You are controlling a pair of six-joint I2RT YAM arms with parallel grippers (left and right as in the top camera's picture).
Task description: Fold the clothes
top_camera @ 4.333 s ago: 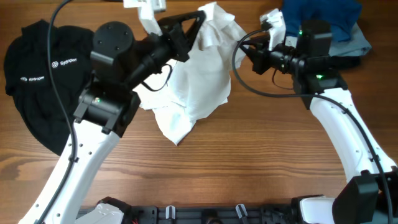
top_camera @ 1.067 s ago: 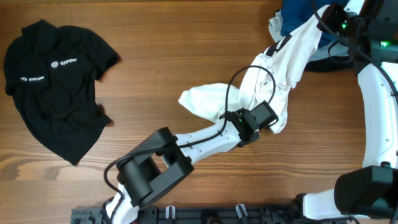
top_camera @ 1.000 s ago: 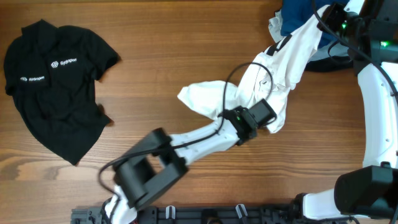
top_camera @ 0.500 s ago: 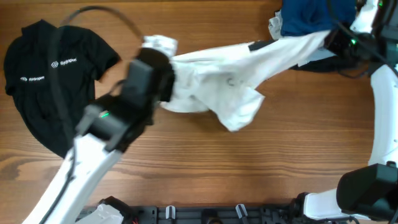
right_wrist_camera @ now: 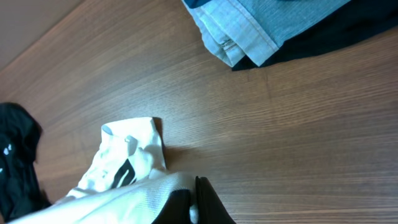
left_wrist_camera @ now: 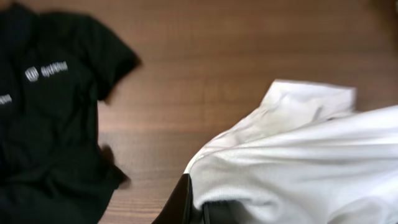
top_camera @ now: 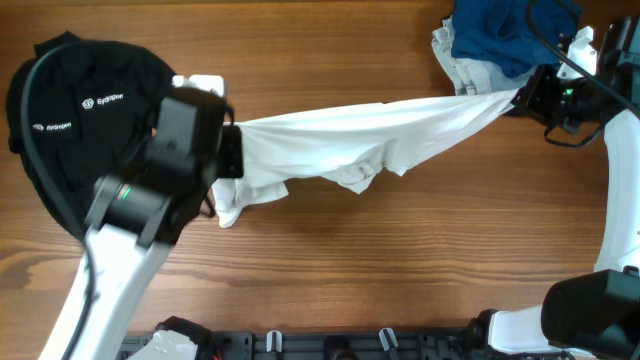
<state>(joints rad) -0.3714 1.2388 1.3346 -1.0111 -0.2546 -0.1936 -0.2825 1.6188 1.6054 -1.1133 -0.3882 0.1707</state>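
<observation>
**Wooden table: one white T-shirt held stretched between two grippers**

Surface: brown wood-grain table. A black shirt with small white logos lies at its left end. A blue and grey pile of garments sits at the far right corner.

Item: T-shirt, white soft cloth, drawn into a long band across the middle of the table, between the black shirt and the pile.
- Left gripper: closed on the bunched left end.
- Right gripper: closed on the narrow right end, just beside the pile.

Condition: the upper edge is taut and the lower edge sags in loose folds under the middle. Whether these touch the wood cannot be told. The cloth is roped, not flat, and a black mark of the print shows on one fold.

Handling, as judged: the step is spreading before folding.
- Lower both ends together under even tension.
- Keep clear of both neighbouring garments.
- Set the cloth down on bare wood and let go only once the sagging middle lies flat.
</observation>
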